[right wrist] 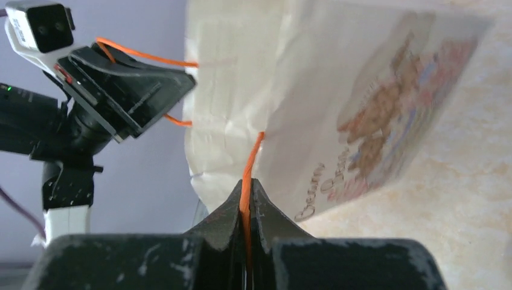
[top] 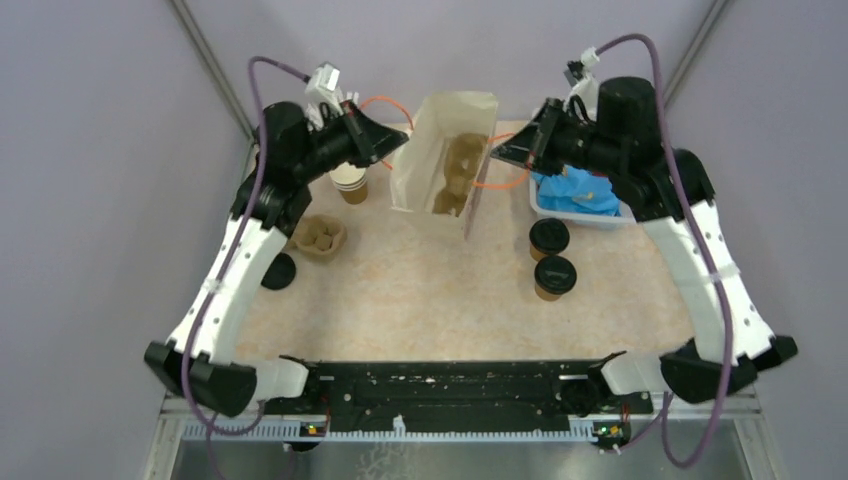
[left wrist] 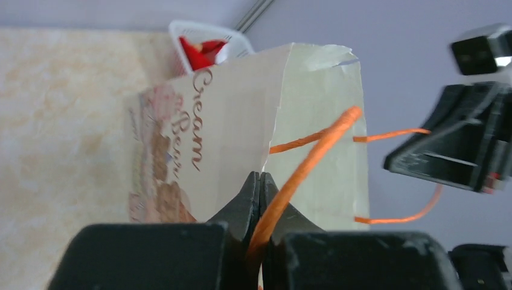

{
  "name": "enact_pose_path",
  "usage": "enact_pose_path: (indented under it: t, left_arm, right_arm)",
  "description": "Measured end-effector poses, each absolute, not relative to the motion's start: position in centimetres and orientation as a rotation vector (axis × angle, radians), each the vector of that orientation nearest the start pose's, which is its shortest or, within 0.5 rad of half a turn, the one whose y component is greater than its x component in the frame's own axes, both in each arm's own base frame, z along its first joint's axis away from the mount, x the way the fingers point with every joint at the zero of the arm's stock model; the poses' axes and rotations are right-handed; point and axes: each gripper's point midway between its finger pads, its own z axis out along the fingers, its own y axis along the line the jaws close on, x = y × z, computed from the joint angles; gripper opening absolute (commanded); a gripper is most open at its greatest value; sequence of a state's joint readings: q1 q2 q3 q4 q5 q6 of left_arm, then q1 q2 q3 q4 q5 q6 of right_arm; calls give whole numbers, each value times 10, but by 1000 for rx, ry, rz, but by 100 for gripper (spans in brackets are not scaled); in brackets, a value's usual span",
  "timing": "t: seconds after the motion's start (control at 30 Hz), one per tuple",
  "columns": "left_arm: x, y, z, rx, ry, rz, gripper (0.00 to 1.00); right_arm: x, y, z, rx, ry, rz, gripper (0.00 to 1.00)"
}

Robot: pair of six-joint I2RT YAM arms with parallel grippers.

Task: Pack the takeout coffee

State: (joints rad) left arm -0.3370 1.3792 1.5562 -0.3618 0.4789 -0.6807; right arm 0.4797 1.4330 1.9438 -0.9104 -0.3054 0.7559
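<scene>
Paper bag (top: 445, 150) is held mouth-open. Left gripper (left wrist: 258, 176) jaws are clamped on one orange handle (left wrist: 302, 163), right gripper (right wrist: 244, 184) jaws on the opposite handle (right wrist: 252, 157). Far lidded cup (top: 549, 238) and near lidded cup (top: 555, 276) are left on the tabletop (top: 420, 290) right of the bag, neither packed yet.

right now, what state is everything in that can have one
paper bag, upright, mouth open
left gripper, shut on left orange handle
right gripper, shut on right orange handle
near coffee cup, lidded, upright, outside the bag
far coffee cup, lidded, upright, outside the bag
loose black lid, lying off any cup
</scene>
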Motion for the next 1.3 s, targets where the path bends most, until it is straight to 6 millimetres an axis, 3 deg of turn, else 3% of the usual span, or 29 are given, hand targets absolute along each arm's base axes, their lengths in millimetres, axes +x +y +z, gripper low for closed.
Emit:
enact_pose_path:
  t: [0.07, 0.17, 0.27, 0.37, 0.43, 0.57, 0.67, 0.73, 0.8, 0.83, 1.03, 1.1, 1.17, 1.23, 1.3]
  left_arm:
    - [328, -226, 435, 108, 1730, -1156, 0]
    - [306, -220, 445, 161, 1621, -1165, 0]
    - [303, -222, 436, 208, 1578, -1154, 0]
    - [313, -226, 407, 228, 1621, -1126, 0]
    - [315, -226, 397, 242, 1636, -1108, 0]
    - [311, -225, 404, 269, 1604, -1088, 0]
    - [307, -220, 411, 242, 1591, -1078, 0]
    - [311, -210, 406, 121, 1639, -1052, 0]
    - [316, -201, 390, -13, 1712, -1027, 0]
    - [319, -195, 375, -91, 1766, -1015, 0]
    - [338, -196, 260, -295, 2137, -961, 0]
    - [344, -202, 244, -310, 2222, -969, 0]
    - [350, -210, 257, -282, 2222, -1017, 0]
    - [353, -218, 298, -223, 2144, -1087, 0]
    - [354, -220, 339, -171, 2040, -1123, 0]
  right_arm:
    - [271, 238, 437, 7, 2042, 1130, 0]
    - [256, 241, 424, -68, 1999, 1179, 0]
    - [262, 249, 399, -131, 2003, 1180, 0]
    - [275, 258, 368, -156, 2064, 1161, 0]
    - [280, 262, 362, -170, 2078, 1168, 0]
    - [280, 267, 365, -181, 2092, 1182, 0]
    - [281, 272, 390, -185, 2091, 1184, 0]
    - [282, 276, 412, -183, 2065, 1176, 0]
    - [284, 272, 413, -132, 2075, 1136, 0]
    - [285, 267, 402, -86, 2112, 1097, 0]
    - [316, 224, 283, 126, 2495, 647, 0]
    - [325, 228, 269, 88, 2568, 538, 0]
    - [336, 243, 288, 12, 2556, 488, 0]
    - [343, 264, 333, -56, 2446, 549, 0]
    - [336, 274, 375, -88, 2333, 635, 0]
